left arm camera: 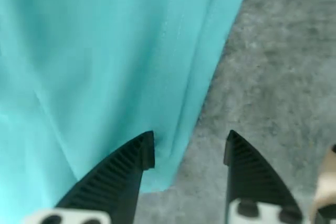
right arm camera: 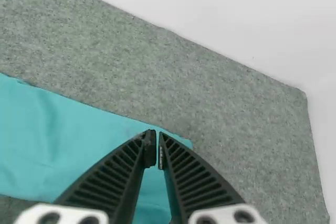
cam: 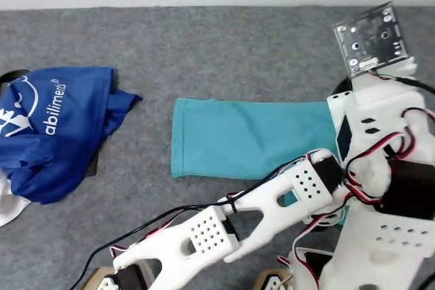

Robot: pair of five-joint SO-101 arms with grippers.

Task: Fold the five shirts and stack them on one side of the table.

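Straddling an edge of the teal shirt (left arm camera: 79,51) with left jaws open; hovering over its corner with right jaws shut; showing white lettering on the blue shirt (cam: 61,144) far from both.

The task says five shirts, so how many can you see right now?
3. A teal shirt lies flat mid-table; a blue shirt is heaped at the left edge; a white one peeks out beneath it. Others may be hidden under that heap.
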